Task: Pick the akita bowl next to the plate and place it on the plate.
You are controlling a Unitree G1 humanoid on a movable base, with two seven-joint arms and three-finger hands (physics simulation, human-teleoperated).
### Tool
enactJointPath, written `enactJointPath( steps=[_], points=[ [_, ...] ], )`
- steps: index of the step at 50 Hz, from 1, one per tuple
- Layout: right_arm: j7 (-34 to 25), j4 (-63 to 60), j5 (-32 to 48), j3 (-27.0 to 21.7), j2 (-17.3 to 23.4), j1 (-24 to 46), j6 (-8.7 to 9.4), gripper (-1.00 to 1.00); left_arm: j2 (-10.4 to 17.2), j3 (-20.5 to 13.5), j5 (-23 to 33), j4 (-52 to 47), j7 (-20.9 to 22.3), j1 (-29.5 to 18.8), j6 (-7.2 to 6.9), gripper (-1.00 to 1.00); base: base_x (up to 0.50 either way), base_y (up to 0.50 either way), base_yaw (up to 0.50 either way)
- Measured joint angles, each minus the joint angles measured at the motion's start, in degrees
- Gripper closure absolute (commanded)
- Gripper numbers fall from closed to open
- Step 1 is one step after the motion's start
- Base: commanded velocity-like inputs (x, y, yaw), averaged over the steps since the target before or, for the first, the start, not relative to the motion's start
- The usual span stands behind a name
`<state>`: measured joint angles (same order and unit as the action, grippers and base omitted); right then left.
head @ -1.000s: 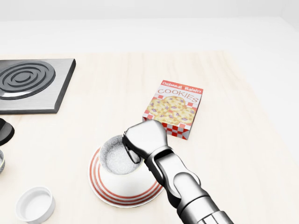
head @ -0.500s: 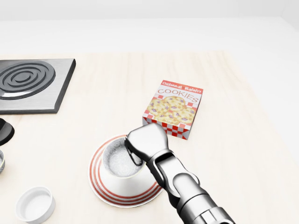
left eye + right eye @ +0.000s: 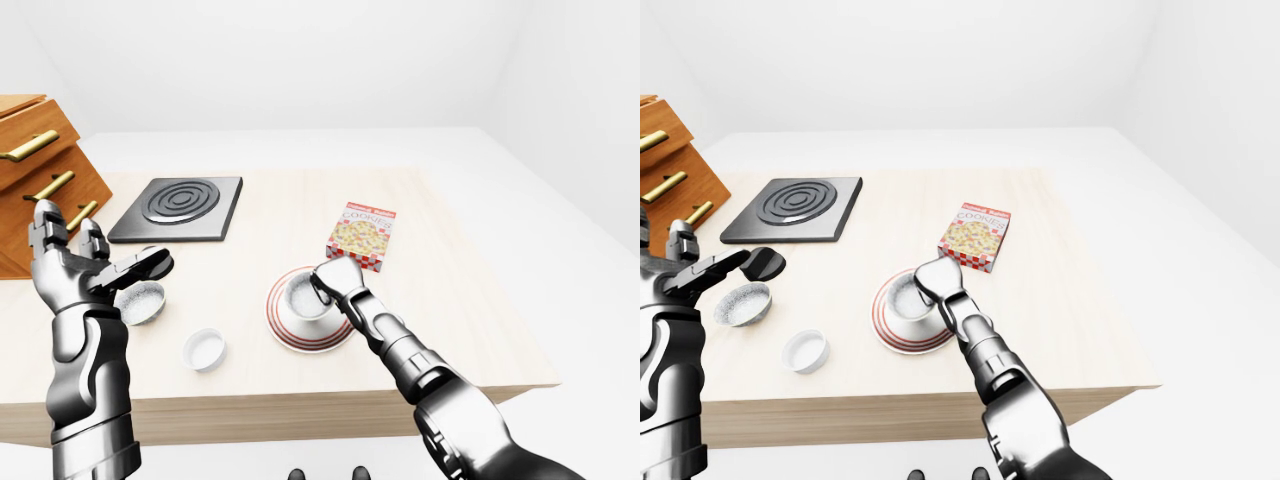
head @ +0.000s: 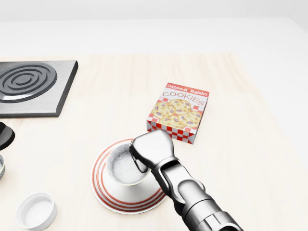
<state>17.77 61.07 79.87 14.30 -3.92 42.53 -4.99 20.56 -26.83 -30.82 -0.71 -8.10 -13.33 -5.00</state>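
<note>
Placement check: akita bowl (image 4: pixel 124 168) down on plate (image 4: pixel 103 193), grip not yet let go.
We find the bowl, tilted over the red-ringed plate a second ago, now level and apparently seated within the rings, on the near side of the table (image 4: pixel 250 144), left of the cookie box (image 4: pixel 179 111). Our right hand (image 4: pixel 150 150) clamps the bowl's right rim, fingers hooked inside. Our left hand (image 3: pixel 85 265) is spread and empty at far left, near a second speckled bowl (image 3: pixel 140 301). We judge that only a clean release remains, made without dragging the bowl.
</note>
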Motion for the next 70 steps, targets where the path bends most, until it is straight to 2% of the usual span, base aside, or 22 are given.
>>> enactJointPath(
  steps=[30,31,32,55,58,70],
  points=[
    [2.3,3.7,-1.1,0.2,-0.4,0.8,0.00,1.00,-0.1,0.2,0.2,0.4,0.2,0.0,0.00,-1.00,0.00,0.00,0.00],
    [2.2,3.7,-1.2,0.2,-0.4,0.8,0.00,0.29,-0.1,0.2,0.2,0.4,0.2,0.0,0.00,-1.00,0.00,0.00,0.00],
    [2.4,3.7,-1.8,0.1,-0.4,0.8,0.00,-1.00,-0.1,0.2,0.2,0.4,0.2,0.0,0.00,-1.00,0.00,0.00,0.00],
    [2.7,4.2,-2.1,-2.2,0.6,1.6,-0.01,-1.00,-0.2,0.1,0.0,-0.2,0.0,0.1,0.00,-1.00,0.00,0.00,0.00],
    [0.7,0.9,-1.9,-2.4,1.3,0.7,-0.01,-1.00,-0.2,0.1,0.1,-0.3,0.0,0.1,0.00,-1.00,0.00,0.00,0.00],
    [-14.1,-19.9,-2.6,-4.7,4.5,-3.9,-0.01,-1.00,-0.2,0.2,0.3,-0.1,-0.1,0.0,0.00,-1.00,0.00,0.00,0.00]
  ],
)
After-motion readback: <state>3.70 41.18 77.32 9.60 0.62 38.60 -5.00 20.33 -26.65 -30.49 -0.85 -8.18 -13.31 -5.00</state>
